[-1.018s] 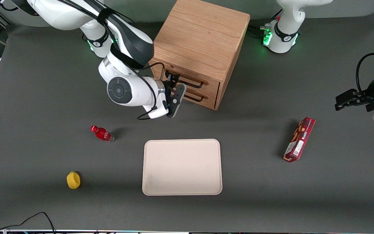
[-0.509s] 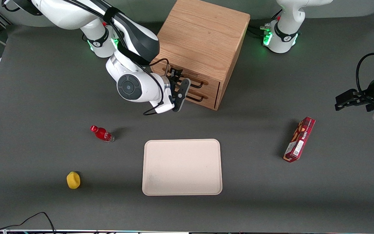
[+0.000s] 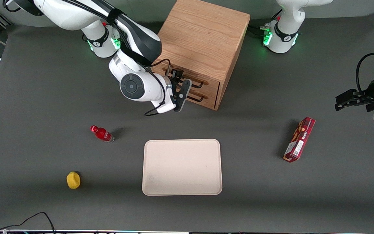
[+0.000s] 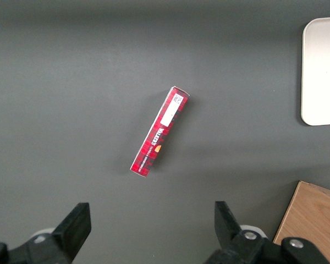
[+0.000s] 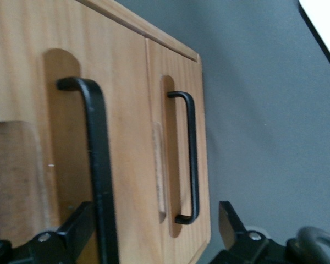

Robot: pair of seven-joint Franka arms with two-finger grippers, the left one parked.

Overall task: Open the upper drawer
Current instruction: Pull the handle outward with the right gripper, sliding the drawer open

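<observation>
The oak cabinet (image 3: 203,35) stands at the back middle of the table. Its upper drawer (image 3: 210,85) is shut, with a black wire bar handle (image 3: 196,86). The lower drawer (image 3: 208,97) below it is shut too. My right gripper (image 3: 179,87) is open and empty, close in front of the drawer fronts. In the right wrist view the upper drawer's handle (image 5: 99,165) runs just inside one fingertip (image 5: 71,231). The lower drawer's handle (image 5: 192,154) lies nearer the other fingertip (image 5: 231,223). The gripper (image 5: 151,242) holds neither handle.
A cream tray (image 3: 182,167) lies nearer the front camera than the cabinet. A red bottle (image 3: 102,133) and a yellow object (image 3: 73,180) lie toward the working arm's end. A red box (image 3: 299,139) lies toward the parked arm's end and shows in the left wrist view (image 4: 159,131).
My right arm has moved toward the cabinet. The open gripper has come closer to the drawer handles. The drawers have not moved.
</observation>
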